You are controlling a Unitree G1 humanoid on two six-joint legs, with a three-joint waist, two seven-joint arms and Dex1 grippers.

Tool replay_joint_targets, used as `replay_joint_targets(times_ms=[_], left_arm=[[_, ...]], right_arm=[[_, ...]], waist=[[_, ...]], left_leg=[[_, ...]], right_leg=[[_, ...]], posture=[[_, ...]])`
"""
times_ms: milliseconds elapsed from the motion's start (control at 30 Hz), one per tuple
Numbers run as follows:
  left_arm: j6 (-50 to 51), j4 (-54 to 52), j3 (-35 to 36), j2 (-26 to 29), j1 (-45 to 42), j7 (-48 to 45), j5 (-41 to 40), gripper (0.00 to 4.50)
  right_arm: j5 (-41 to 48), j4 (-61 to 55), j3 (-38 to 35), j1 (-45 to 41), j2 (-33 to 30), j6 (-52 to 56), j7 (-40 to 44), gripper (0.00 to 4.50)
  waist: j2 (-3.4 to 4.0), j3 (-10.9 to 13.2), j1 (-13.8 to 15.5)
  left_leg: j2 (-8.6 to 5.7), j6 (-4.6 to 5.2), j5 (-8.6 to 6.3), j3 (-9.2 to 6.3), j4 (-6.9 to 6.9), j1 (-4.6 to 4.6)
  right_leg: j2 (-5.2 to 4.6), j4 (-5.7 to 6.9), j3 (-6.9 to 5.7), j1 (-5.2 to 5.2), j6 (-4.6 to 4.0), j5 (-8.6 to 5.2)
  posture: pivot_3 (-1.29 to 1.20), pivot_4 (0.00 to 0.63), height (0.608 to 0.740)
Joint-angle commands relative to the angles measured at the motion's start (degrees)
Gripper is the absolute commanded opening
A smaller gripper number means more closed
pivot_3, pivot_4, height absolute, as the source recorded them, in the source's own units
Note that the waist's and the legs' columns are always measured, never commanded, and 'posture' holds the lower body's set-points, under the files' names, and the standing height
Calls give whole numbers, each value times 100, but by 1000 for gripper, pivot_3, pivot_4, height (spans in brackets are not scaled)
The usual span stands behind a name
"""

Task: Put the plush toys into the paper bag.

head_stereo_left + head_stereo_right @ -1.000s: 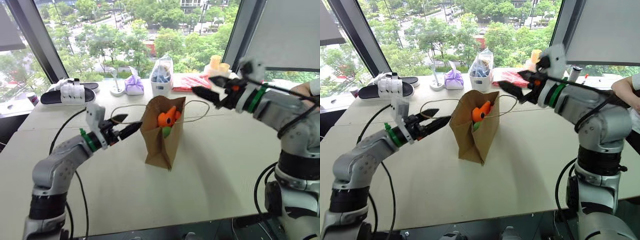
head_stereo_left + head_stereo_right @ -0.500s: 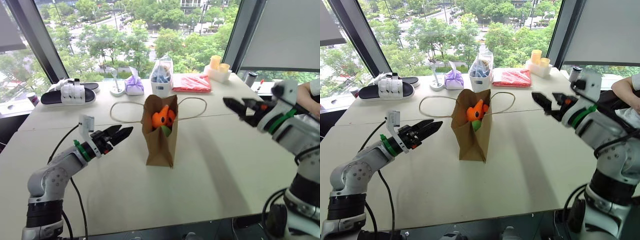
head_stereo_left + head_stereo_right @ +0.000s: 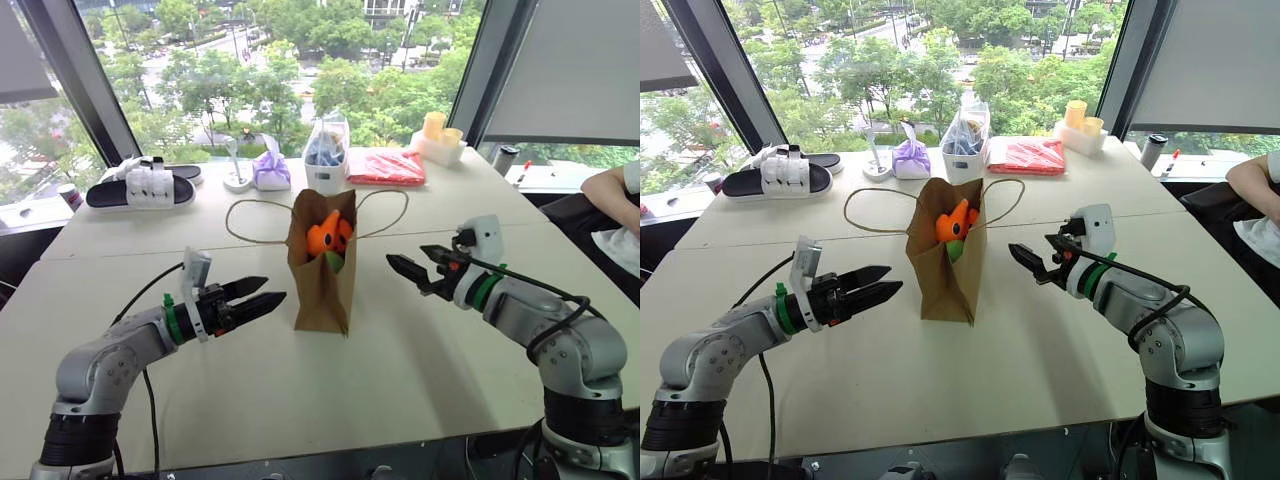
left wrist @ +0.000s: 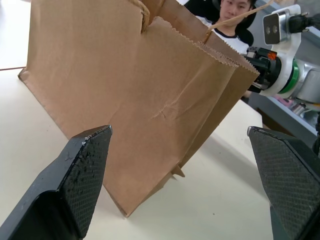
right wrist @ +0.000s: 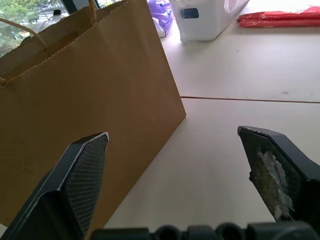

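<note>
Both arms have come down from their raised positions of a second ago; the right dropped the most and now sits low on the surface side of the bag. I read the left end effector [image 3: 262, 293] with its two fingers spread apart and empty, pointing at the paper bag [image 3: 322, 270] from about 8 o'clock, near but not touching. The right end effector [image 3: 412, 265] is likewise spread and empty, at the bag's 3 o'clock, a short gap off. The bag stands upright mid-surface [image 3: 420, 380], its loop handles sticking out to the left and right. The orange plush toy [image 3: 326, 236] shows at the bag's mouth, with the green plush toy [image 3: 332, 261] just below it, both seemingly inside, though from the head views I cannot be sure how deep the green one sits. In the left wrist view the bag wall [image 4: 135, 95] stands just beyond my fingers, undisturbed. My judgement: loading is done and both arms are closing in on either side of the bag; a next step looks under way.
</note>
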Motion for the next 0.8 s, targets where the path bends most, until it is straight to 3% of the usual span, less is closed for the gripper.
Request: replay_joint_targets(times_ms=[33, 100, 300, 500, 800], left_arm=[[-330, -634, -521, -236, -104, 271, 412, 4500], [-541, -862, -889, -446, -173, 468, 760, 4500], [-718, -903, -1066, -580, -218, 613, 1028, 4500], [-769, -942, -1178, -697, -300, 924, 1267, 4500], [-851, -826, -1550, -1404, -403, 2116, 2130, 4500]], right_arm=[[-277, 350, 819, -274, 494, -447, 126, 3956], [-476, 681, 1265, -443, 809, -678, 235, 3140], [-662, 958, 1486, -610, 910, -912, 434, 28], [-745, 880, 1624, -608, 940, -955, 535, 28], [-876, 819, 1742, -624, 986, -944, 535, 28]], waist=[[-4, -2, -15], [-4, -2, -50], [-3, -2, -4], [-3, -2, -15], [-3, -2, -9]], left_leg=[[1, 0, 0, 0, -1, 1], [1, 0, 0, 6, -3, 18], [-1, -3, 1, -7, -8, 13], [0, -2, 1, -7, -7, 14], [-1, -2, 1, -8, -6, 14]], right_leg=[[0, 0, 0, 0, 0, 0], [2, 0, 2, 12, -1, 0], [3, -3, 2, 8, -1, 0], [3, -2, 0, 8, -1, 0], [3, -2, 0, 9, -1, 0]], posture=[[0, 150, 740], [0, 150, 740], [0, 150, 740], [0, 150, 740], [0, 150, 740]])
